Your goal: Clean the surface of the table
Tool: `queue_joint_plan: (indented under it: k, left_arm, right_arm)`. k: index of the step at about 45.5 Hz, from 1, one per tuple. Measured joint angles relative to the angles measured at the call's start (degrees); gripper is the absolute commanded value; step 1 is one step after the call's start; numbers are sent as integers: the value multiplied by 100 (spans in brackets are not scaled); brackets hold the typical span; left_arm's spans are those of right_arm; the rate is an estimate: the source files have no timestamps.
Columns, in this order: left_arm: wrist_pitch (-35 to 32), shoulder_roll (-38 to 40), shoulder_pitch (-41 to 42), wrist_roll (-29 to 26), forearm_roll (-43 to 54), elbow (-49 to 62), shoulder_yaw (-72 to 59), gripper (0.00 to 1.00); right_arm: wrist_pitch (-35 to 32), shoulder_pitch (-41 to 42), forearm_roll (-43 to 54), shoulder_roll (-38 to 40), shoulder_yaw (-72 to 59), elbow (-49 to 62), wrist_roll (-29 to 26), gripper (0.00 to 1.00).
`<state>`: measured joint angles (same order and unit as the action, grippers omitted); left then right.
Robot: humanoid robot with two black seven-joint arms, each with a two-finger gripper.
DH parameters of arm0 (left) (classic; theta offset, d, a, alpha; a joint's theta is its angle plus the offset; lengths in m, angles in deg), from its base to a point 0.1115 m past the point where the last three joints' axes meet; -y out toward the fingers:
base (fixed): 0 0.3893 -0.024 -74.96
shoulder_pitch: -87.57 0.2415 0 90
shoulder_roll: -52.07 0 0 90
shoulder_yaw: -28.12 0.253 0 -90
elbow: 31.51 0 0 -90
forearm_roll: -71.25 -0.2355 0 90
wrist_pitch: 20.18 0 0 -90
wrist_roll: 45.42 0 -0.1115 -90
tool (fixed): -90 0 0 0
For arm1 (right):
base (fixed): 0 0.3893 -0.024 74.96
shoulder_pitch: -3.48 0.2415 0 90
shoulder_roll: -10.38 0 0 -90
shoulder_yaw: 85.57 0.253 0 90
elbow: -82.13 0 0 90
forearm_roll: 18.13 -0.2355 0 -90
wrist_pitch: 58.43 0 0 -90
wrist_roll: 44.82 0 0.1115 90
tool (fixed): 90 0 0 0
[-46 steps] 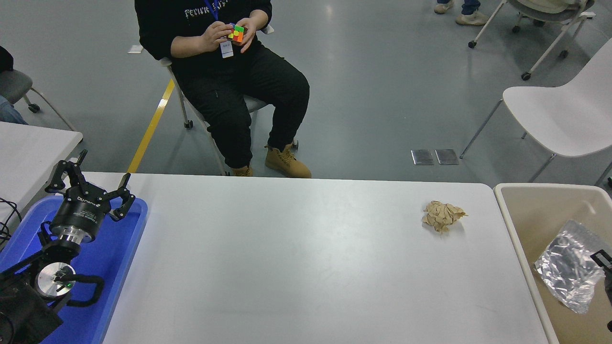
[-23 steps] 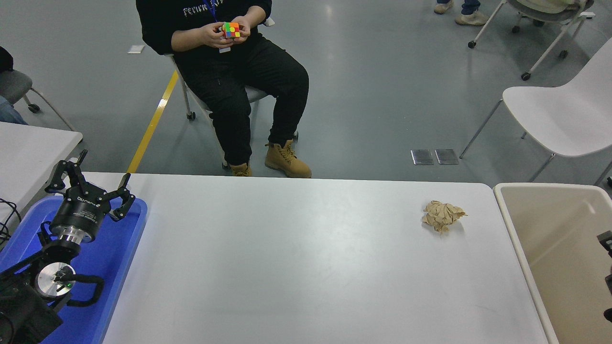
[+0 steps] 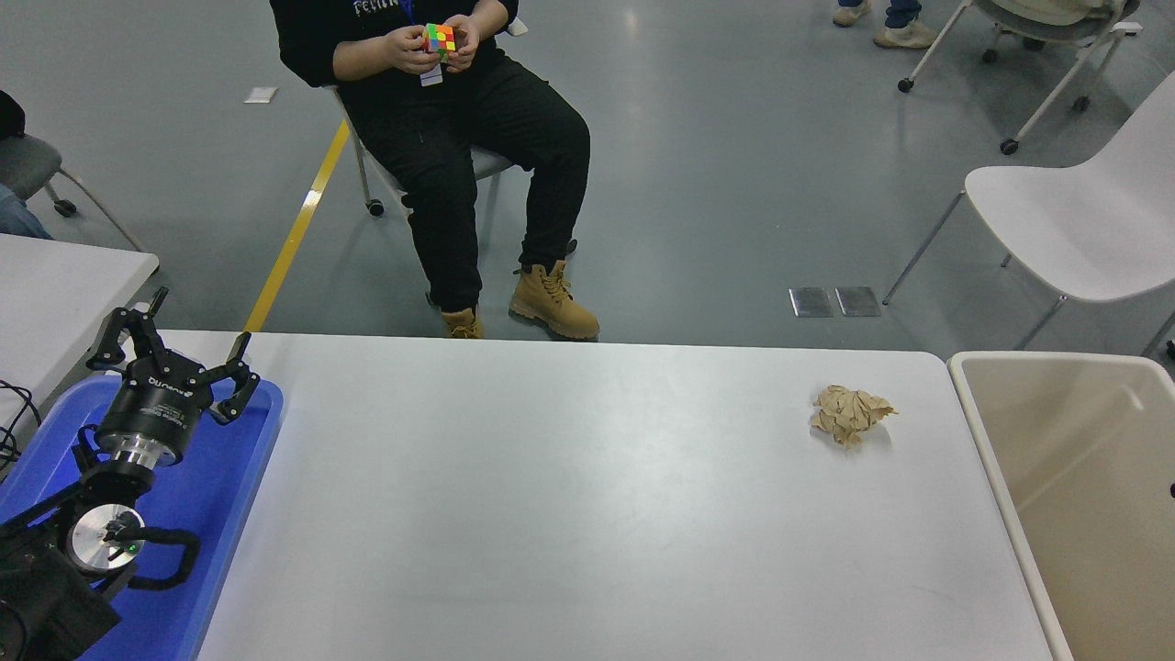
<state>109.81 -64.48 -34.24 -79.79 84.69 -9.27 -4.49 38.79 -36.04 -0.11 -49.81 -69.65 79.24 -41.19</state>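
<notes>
Left arm is sitting parked at lower left, its left gripper (image 3: 174,363) hanging over a blue tray (image 3: 229,496) w/ fingers spread wide, holding nothing. Print on the gripper body is too small to read for sure. Behind the table a person (image 3: 459,119) is sitting on a chair, turning a colour cube (image 3: 440,38); chest print on the shirt is cut off at the frame top, not readable.

The table (image 3: 551,496) is filling the middle of the view, long axis running left-right. Only a crumpled brown paper wad (image 3: 849,413) is lying on it, near the far right corner, just beside the beige bin (image 3: 1083,477) but not touching it.

Right gripper isn't showing beyond a tiny dark speck at the right edge, so can't tell its state. Judging by layout, the wad is lying far closer to the right arm's side, well apart from the left gripper; prob. a short carry rightward into the bin.
</notes>
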Motion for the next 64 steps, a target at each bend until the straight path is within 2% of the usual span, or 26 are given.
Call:
queue_joint_plan:
  k: [15, 31, 43, 64]
  left_arm:
    - [0, 0, 0, 0, 0, 0, 0, 100]
    - [0, 0, 2, 0, 0, -1, 0, 100]
    - [0, 0, 2, 0, 0, -1, 0, 100]
    - [0, -1, 0, 0, 1, -1, 0, 100]
  right_arm:
    - [24, 717, -5, 846, 1485, -1379, 6, 99]
    - [242, 971, -8, 1089, 2672, -3238, 180, 99]
    - [390, 730, -2, 742, 3050, -4263, 866, 99]
    - [391, -604, 36, -302, 3271, -4613, 1649, 99]
